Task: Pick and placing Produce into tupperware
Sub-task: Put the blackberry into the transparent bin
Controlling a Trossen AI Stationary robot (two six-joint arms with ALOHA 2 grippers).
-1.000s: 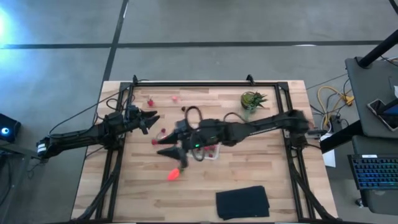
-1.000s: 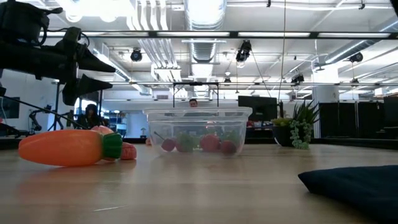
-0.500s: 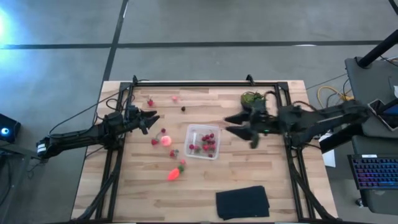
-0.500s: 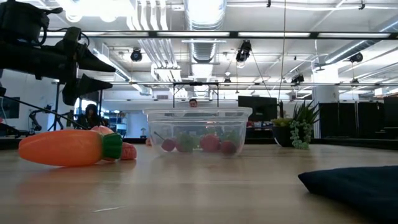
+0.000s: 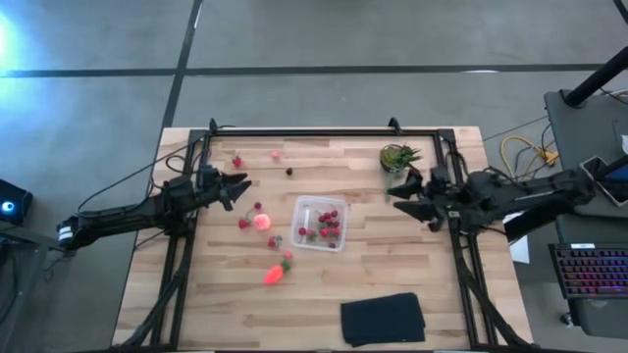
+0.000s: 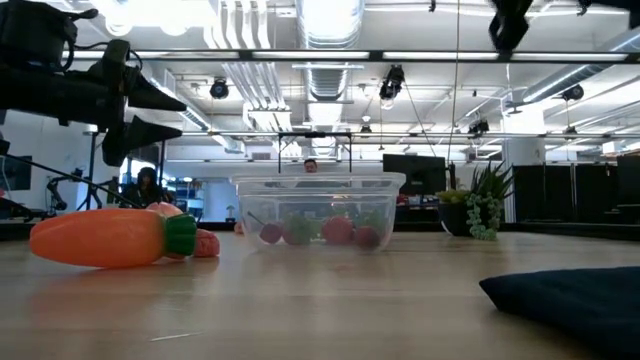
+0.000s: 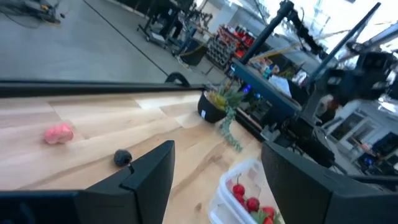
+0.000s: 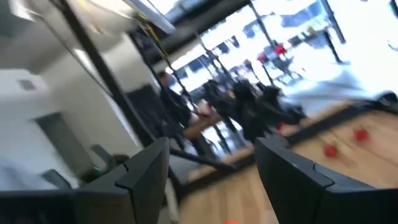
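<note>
The clear tupperware [image 5: 321,223] sits on its base mid-table with several red berries inside; it also shows in the low view [image 6: 318,210]. A pink-orange fruit [image 5: 262,222] and the orange carrot [image 5: 277,272] lie on the table to its left. Loose berries [image 5: 236,162] are scattered toward the far left. My left gripper [image 5: 238,186] hangs open above the table, left of the fruit. My right gripper [image 5: 404,192] is open and empty near the right edge, beside the plant.
A spiky potted plant [image 5: 397,157] stands at the far right, close to my right gripper. A black folded cloth [image 5: 383,319] lies at the near edge. A pink berry [image 7: 59,133] and a dark berry [image 7: 122,157] lie ahead of my left gripper. Black frame rails [image 5: 294,132] border the table.
My right arm has drawn back from over the fruit and tupperware toward the table's right edge, staying open and carrying nothing. The fruit it covered now shows. The produce and the tupperware have kept their places.
</note>
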